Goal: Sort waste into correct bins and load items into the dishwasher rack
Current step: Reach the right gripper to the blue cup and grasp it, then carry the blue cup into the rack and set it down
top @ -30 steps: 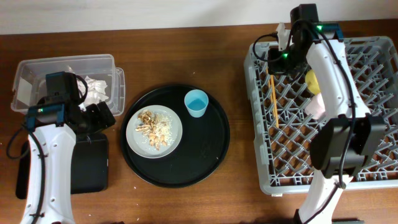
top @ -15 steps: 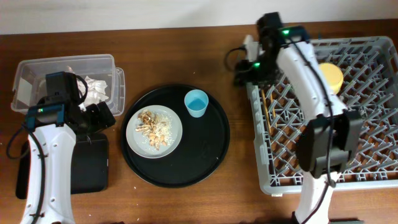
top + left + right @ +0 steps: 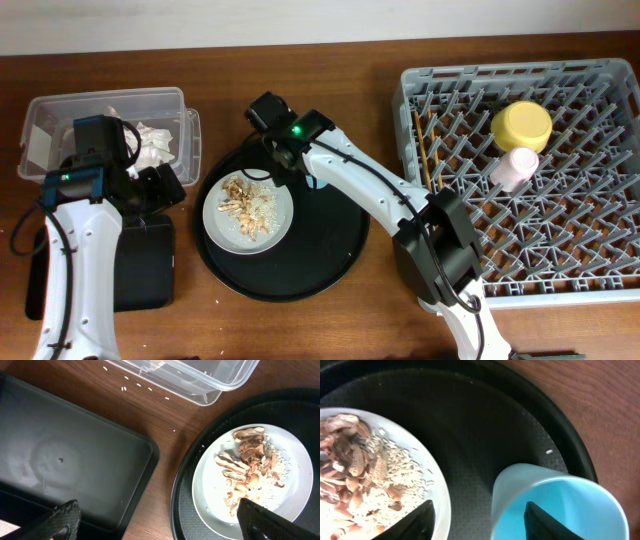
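Note:
In the right wrist view my right gripper [image 3: 480, 522] stands open astride the light-blue cup's [image 3: 560, 505] wall, one finger inside and one outside. The cup stands upright on the round tray beside the grey plate [image 3: 248, 208], which carries food scraps [image 3: 350, 465]. My left gripper [image 3: 162, 522] is wide open and holds nothing, high over the gap between the shallow black tray [image 3: 60, 460] and the plate [image 3: 300, 485]. Paper wrappers [image 3: 155, 140] lie in the clear tub [image 3: 105, 100]. The rack [image 3: 600, 290] holds the yellow bowl [image 3: 522, 126], pink cup [image 3: 512, 168] and chopsticks [image 3: 432, 150].
The large round black tray [image 3: 300, 270] sits mid-table between the bins and the rack. My right arm stretches from the rack's front-left corner across the tray, covering the cup from above. A few rice grains [image 3: 145, 387] lie on the wood by the tub.
My right arm swung left from the rack's far corner to the round tray and over the blue cup. Its jaws went from shut to open. The left arm has not moved.

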